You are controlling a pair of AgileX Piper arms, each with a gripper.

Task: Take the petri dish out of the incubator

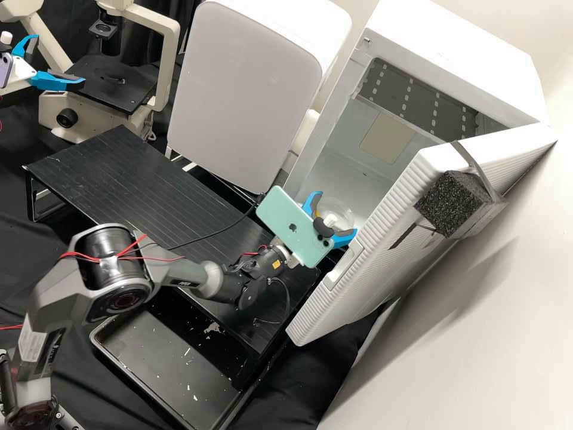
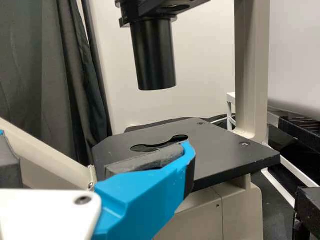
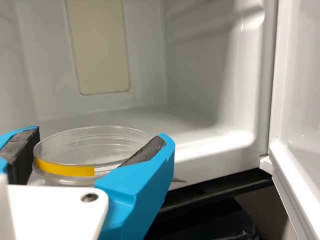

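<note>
At the open front of the white incubator (image 1: 316,137), my right gripper (image 1: 338,212) has its fingers on either side of the clear petri dish (image 1: 345,208). In the right wrist view, the right gripper (image 3: 99,136) is shut on the round dish (image 3: 92,145), its dark pads against opposite sides. The dish sits level and has a strip of yellow tape on its side. My left gripper (image 1: 59,60) stands open by the microscope at the upper left; in the left wrist view, the left gripper (image 2: 102,150) has nothing between its fingers.
The incubator door (image 1: 370,239) hangs open beside the right gripper. A black slatted stand (image 1: 119,173) lies before the incubator, with a black tray (image 1: 173,352) below it. The microscope stage (image 2: 220,155) is close to the left gripper.
</note>
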